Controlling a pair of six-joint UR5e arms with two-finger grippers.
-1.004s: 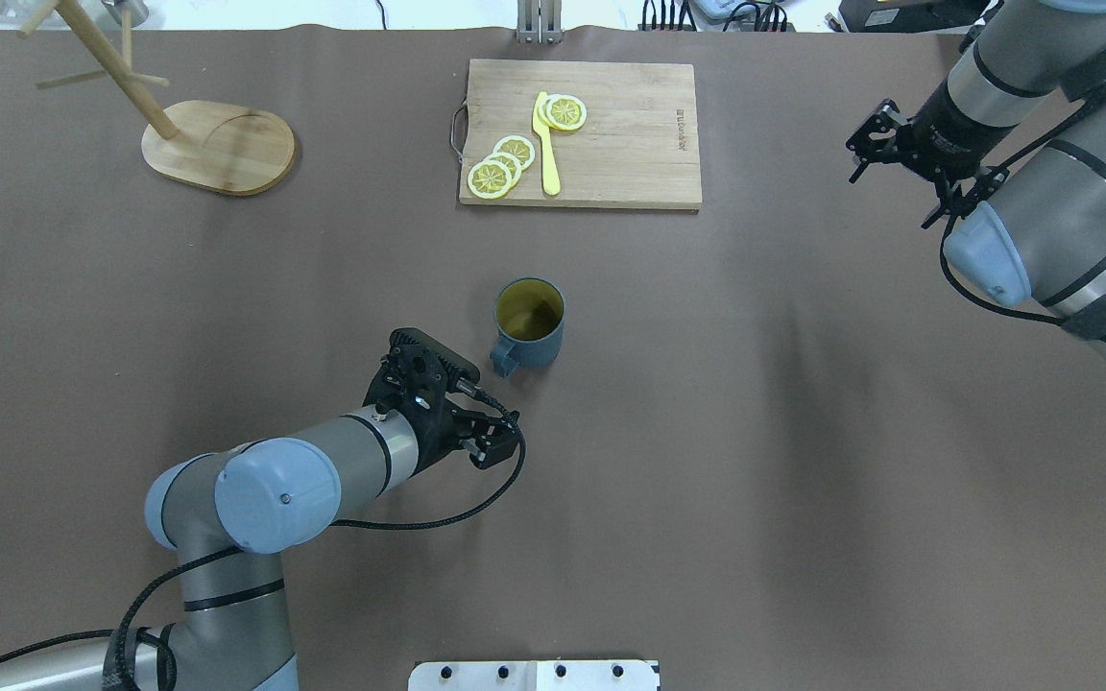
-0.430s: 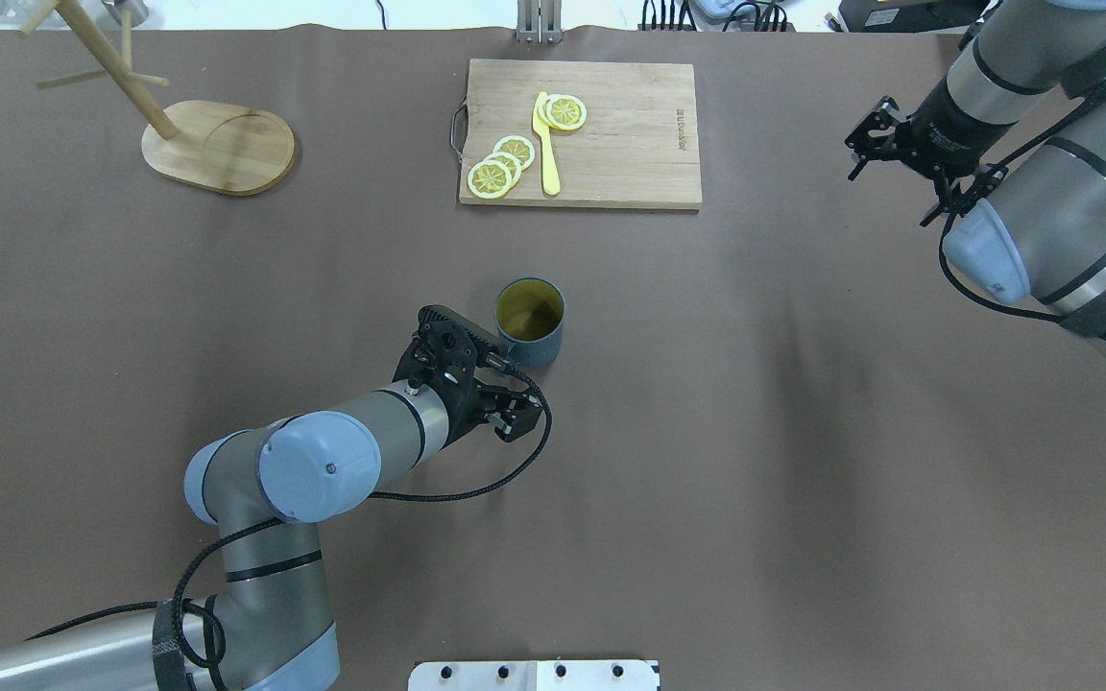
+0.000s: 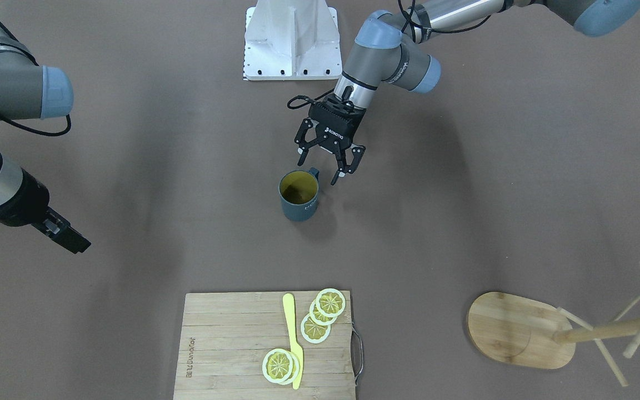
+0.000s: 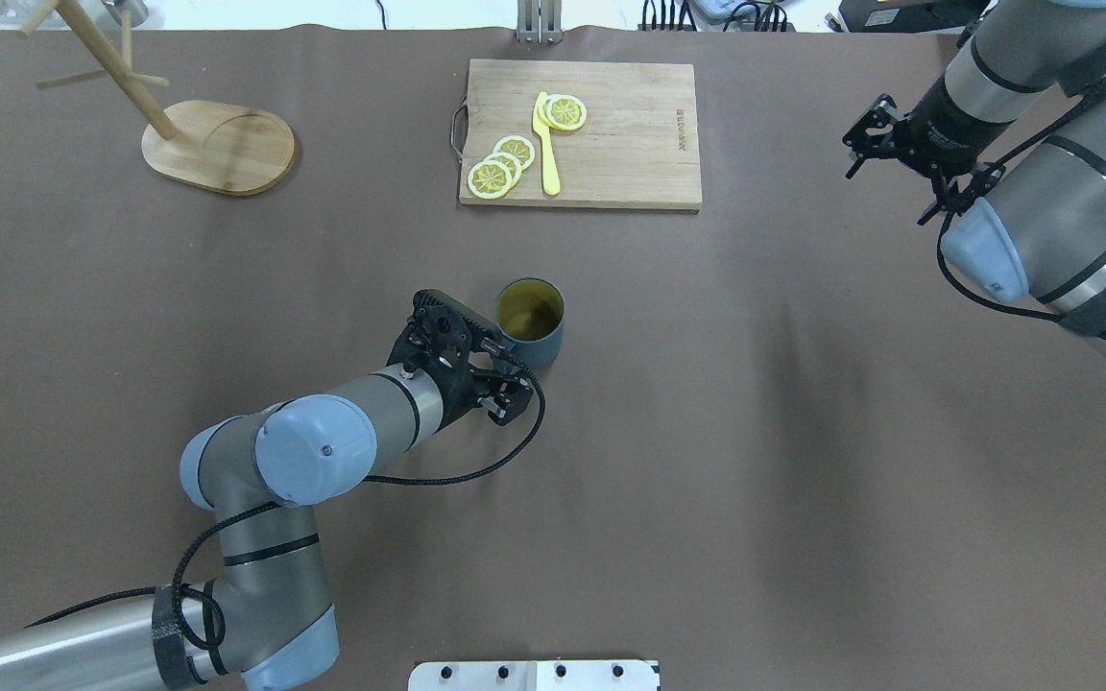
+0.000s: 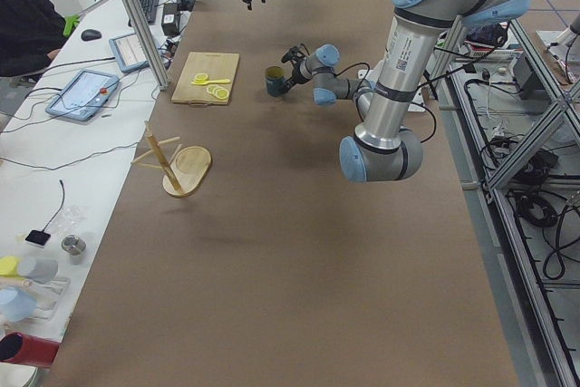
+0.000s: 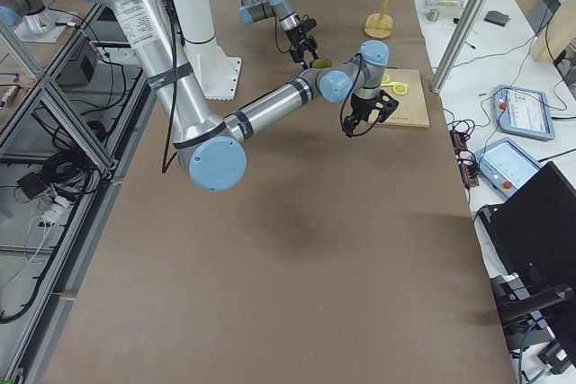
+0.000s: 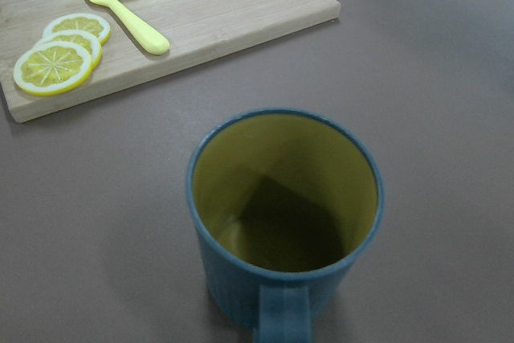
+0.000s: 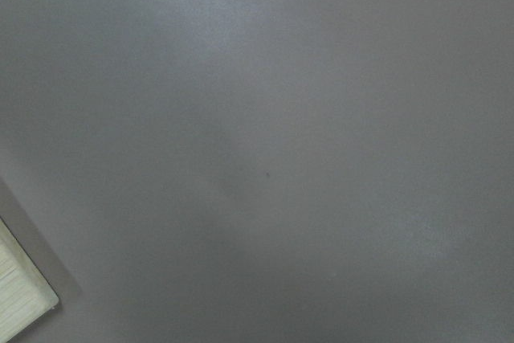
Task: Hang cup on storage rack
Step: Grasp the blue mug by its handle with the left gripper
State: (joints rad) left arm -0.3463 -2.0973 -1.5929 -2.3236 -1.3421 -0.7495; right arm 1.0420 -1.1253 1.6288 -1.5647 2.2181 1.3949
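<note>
Robotics lab, aluminium framing [image 5: 136,20], cables [image 5: 541,211], operator tablets [image 5: 82,94] beside table [image 5: 272,251]

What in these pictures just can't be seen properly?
- Handle of the dark teal-grey cylindrical mug: overhead view, hidden under the left tool.
- Top of the light wooden mug tree: cut off by the overhead view's upper edge.
- Mug's white lettering: front-facing view, too small to read.

Soft, even overhead light; the cup [image 3: 298,195] casts only a faint shadow on the table [image 3: 464,166]. Right wrist view is hazy grey.
</note>
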